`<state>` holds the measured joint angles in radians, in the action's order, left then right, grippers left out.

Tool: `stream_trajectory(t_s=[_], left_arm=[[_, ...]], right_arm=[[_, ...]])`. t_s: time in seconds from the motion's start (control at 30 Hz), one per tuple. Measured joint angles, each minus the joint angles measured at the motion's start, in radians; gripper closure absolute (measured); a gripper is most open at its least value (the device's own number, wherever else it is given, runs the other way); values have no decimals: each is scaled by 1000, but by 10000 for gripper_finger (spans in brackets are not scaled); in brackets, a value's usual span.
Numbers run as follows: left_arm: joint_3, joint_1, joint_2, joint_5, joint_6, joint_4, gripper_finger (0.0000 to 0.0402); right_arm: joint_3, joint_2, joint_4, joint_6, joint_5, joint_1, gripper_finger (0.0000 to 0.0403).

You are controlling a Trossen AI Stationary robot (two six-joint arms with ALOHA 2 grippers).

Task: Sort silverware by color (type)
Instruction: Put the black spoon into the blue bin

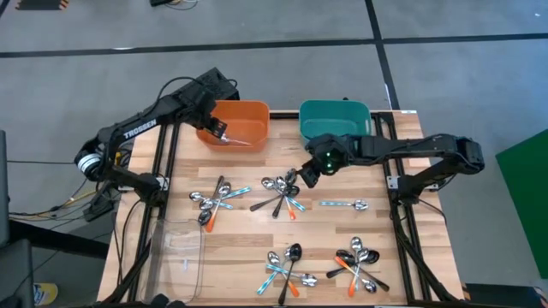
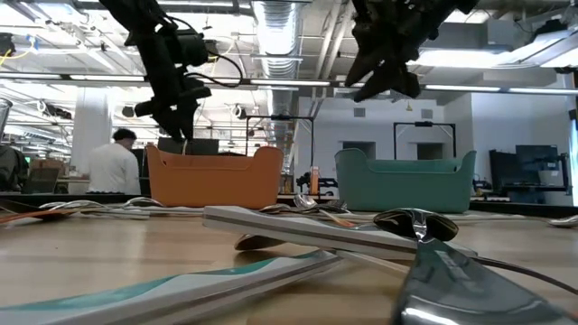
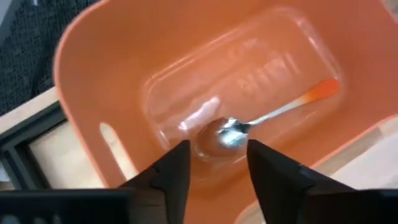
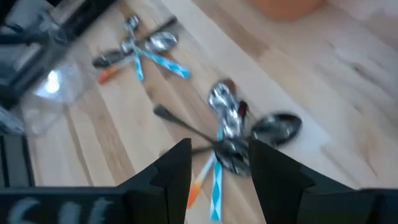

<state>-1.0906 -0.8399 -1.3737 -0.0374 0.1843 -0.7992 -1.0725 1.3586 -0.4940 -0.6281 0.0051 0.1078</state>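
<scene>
A: What are the jaws doing?

B: The left gripper [image 3: 214,171] hangs over the orange bin [image 1: 248,115] at about eleven o'clock on the table [image 1: 257,248]. Its fingers are spread and empty. Straight below, an orange-handled spoon [image 3: 267,118] lies on the bin floor, bowl toward the fingers. It looks like a drop just made, the orange spoon put in the bin of its own colour.

A: And the right?

B: The right gripper [image 4: 217,168] is moving high above the centre pile [image 1: 282,195], near the middle of the table, a little toward twelve. Its fingers are parted and hold nothing. They are well above the crossed spoons, so I judge it is only passing. The teal bin [image 1: 342,115] sits at one o'clock, close behind it, likely meant for the light-blue handles.

A: How many of each?

B: Two coloured bins and a clear tray [image 1: 180,257] at seven o'clock, perhaps for the dark spoons. One spoon is in the orange bin; the teal one looks empty. On the wood there are four crossed piles and one lone light-blue spoon [image 1: 344,204] at three o'clock. Each pile mixes orange, light-blue and dark handles, several spoons apiece; overlaps stop an exact count.

A: So most is unsorted?

B: By my reading, yes.
</scene>
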Motion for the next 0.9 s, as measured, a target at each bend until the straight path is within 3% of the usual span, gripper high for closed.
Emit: stream_trajectory(t_s=[0.2, 0.33, 0.5, 0.7, 0.9], left_arm=[[0, 34, 87, 199, -13, 40, 239], [0, 135, 168, 251, -10, 123, 245], [0, 295, 207, 216, -3, 186, 246], [0, 444, 193, 133, 52, 182, 246], [0, 541, 197, 38, 90, 182, 246]], right_arm=[[0, 5, -252, -129, 80, -62, 224], [0, 5, -412, -204, 128, -121, 228], [1, 5, -541, -306, 90, -233, 236], [52, 5, -553, -538, 47, -422, 242], [88, 5, -508, -919, -91, -619, 242]])
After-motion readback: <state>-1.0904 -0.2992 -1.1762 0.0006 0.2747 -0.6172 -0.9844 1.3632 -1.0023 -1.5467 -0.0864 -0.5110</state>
